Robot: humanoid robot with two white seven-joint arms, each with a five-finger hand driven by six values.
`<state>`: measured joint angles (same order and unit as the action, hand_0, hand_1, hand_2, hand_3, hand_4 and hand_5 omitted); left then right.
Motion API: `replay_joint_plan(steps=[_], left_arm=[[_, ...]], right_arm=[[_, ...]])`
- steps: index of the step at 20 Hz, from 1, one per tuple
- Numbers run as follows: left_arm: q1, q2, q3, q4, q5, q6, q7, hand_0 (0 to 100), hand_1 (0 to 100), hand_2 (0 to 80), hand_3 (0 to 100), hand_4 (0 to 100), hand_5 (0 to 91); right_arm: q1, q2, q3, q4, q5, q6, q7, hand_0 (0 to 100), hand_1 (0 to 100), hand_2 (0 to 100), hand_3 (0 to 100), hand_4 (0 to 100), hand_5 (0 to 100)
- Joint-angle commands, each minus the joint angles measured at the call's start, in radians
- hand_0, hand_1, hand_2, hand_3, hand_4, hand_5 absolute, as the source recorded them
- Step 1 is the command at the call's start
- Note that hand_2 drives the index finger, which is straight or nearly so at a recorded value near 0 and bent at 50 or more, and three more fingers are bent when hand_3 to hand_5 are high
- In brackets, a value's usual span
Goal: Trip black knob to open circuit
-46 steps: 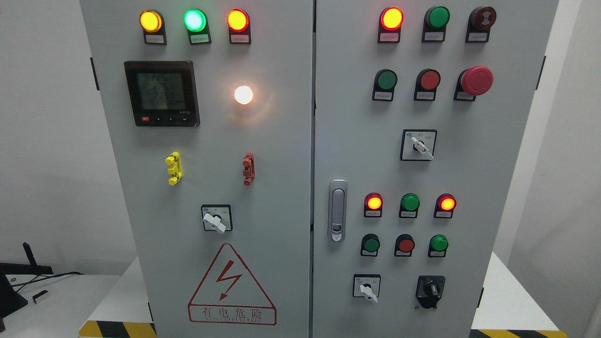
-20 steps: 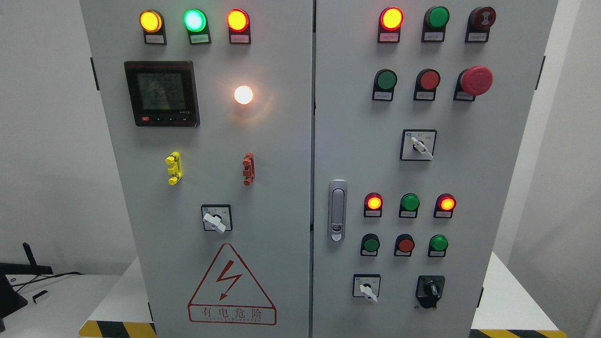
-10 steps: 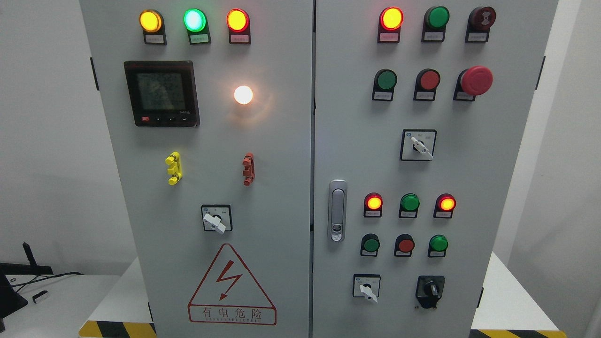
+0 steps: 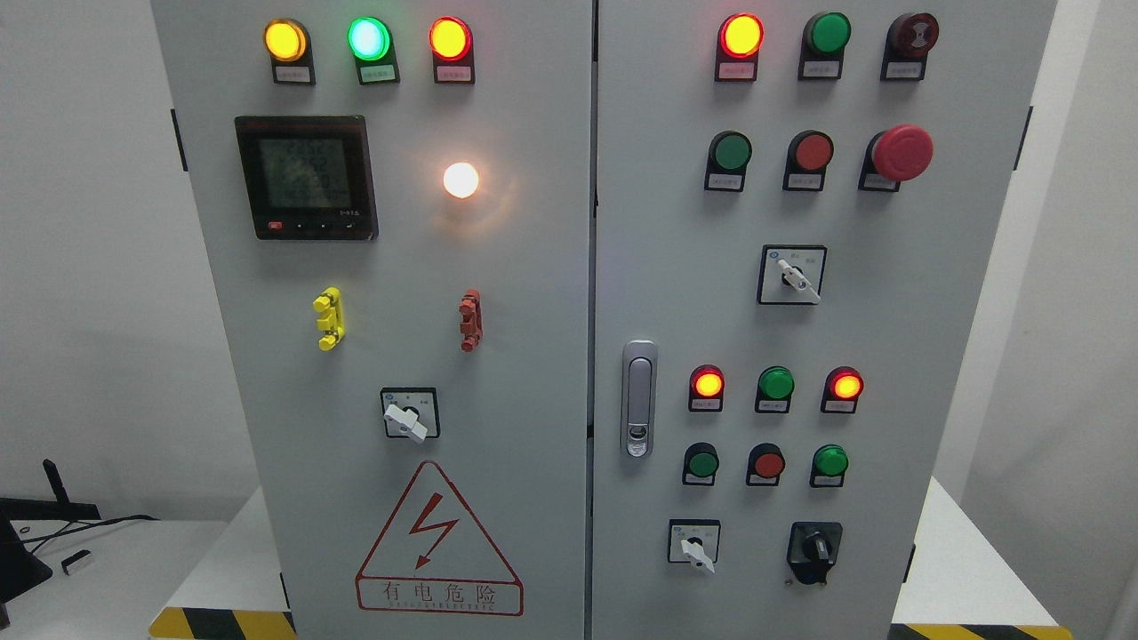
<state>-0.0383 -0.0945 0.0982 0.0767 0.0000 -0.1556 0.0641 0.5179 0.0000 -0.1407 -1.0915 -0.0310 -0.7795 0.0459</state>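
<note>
The black knob (image 4: 813,548) sits at the lower right of the grey electrical cabinet's right door (image 4: 782,320), on a black square base with its pointer roughly upright. To its left is a white-handled selector switch (image 4: 695,544). Neither of my hands nor arms shows in the head view.
The right door carries a red mushroom stop button (image 4: 901,152), lit red lamps (image 4: 708,384), green and red push buttons, another selector (image 4: 793,276) and a door latch (image 4: 638,398). The left door has a meter (image 4: 307,176), a lit white lamp (image 4: 460,180) and a hazard sign (image 4: 437,542).
Only the digits on the meter screen flicker. Nothing else has moved.
</note>
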Motion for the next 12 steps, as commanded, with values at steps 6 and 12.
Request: replay_joint_plan(steps=[6,12], left_arm=[[0.0,0.001,0.0,0.0,0.005,-0.001,0.0,12,39,0.0,0,0,0.0],[0.0,-0.001,0.0,0.0,0.005,-0.001,0.0,12,39,0.0,0,0,0.0]], right_arm=[[0.007,0.023,-0.072,-0.453,-0.006,-0.017,-0.011,38,52,36,78,81,86],[-0.003,0.021,-0.079,-0.573,-0.003,0.04,-0.009,38,51,37,79,83,88]])
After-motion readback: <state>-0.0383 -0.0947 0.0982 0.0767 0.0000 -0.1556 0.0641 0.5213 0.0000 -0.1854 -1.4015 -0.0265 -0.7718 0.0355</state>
